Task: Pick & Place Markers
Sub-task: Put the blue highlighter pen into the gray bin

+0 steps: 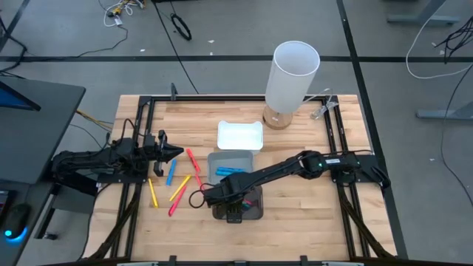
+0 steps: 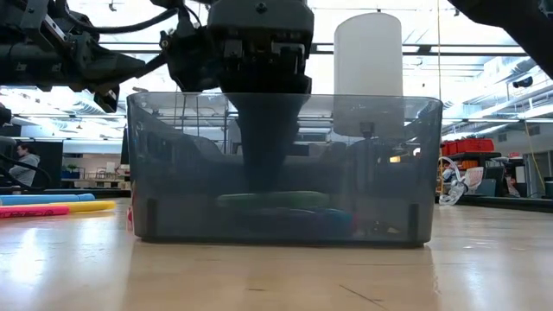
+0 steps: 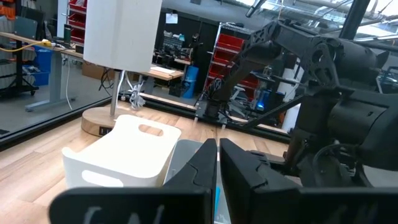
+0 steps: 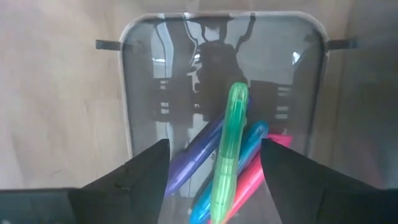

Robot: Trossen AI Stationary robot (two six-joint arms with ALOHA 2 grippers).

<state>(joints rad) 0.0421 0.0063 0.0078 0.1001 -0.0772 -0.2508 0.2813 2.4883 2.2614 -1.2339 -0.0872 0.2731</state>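
My right gripper [image 4: 214, 149] is open and hangs pointing down inside the grey see-through tray [image 1: 211, 166]. Its two fingers stand on either side of a green marker [image 4: 228, 143] without touching it. That marker lies across purple [image 4: 193, 158], blue [image 4: 249, 146] and pink [image 4: 258, 177] markers on the tray's floor. Two more blue markers lie in a separate light grey tray just beyond. Red [image 1: 194, 164], blue [image 1: 171, 173], orange [image 1: 180, 188], yellow [image 1: 153, 193] and pink [image 1: 175, 205] markers lie flat on the table left of the tray. My left gripper [image 1: 176, 153] is shut and waits above the table's left side.
A white tray [image 1: 240, 135] stands just beyond the light grey one. A tall white cylinder on a round wooden base [image 1: 294, 77] stands at the far edge. Black rails [image 1: 140, 125] run along the table's sides. Bare wood lies to the right of the grey tray.
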